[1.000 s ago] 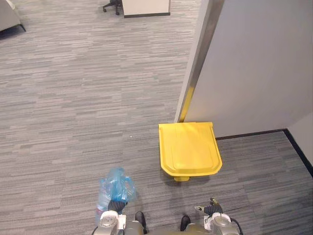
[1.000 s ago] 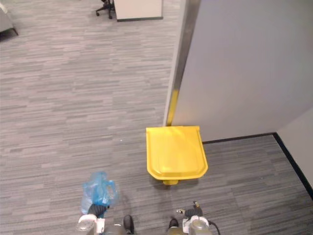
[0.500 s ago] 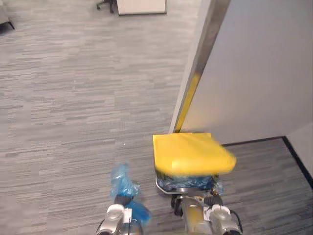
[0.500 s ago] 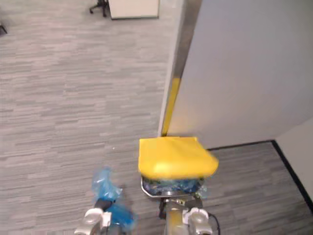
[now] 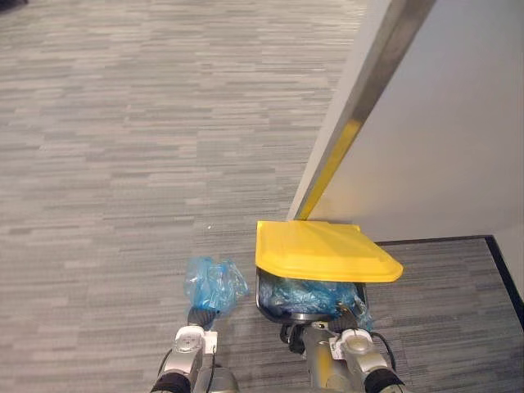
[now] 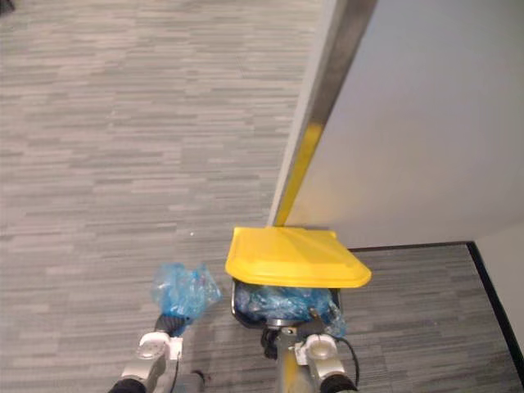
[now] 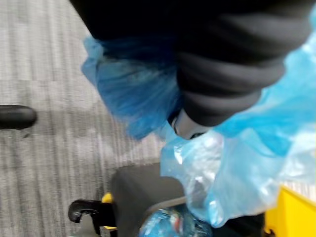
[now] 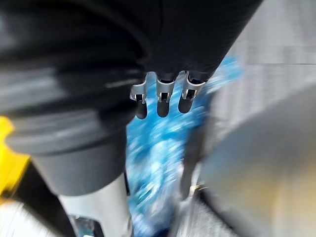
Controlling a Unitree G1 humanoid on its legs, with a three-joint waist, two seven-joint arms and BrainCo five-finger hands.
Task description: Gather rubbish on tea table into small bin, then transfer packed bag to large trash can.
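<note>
Since a second ago the flat yellow plastic lid (image 5: 326, 250) has swung up from the large dark trash can (image 5: 260, 296), and the crumpled blue plastic bag (image 5: 214, 282) has come in from open floor to just beside the can's left wall.

In the left eye view the lid tilts over blue bags of rubbish. The left hand (image 5: 199, 318) is clenched on the bag's neck, holding it upright off the grey striped carpet (image 5: 123, 131). The right hand (image 5: 350, 318) sits at the can's front edge.

In the right eye view the grey wall panel (image 6: 426, 123) stands close behind the can; open carpet lies to the left.

In the left wrist view, blue plastic bunches under the dark cover.

In the right wrist view, I cannot tell whether that hand grips anything.
</note>
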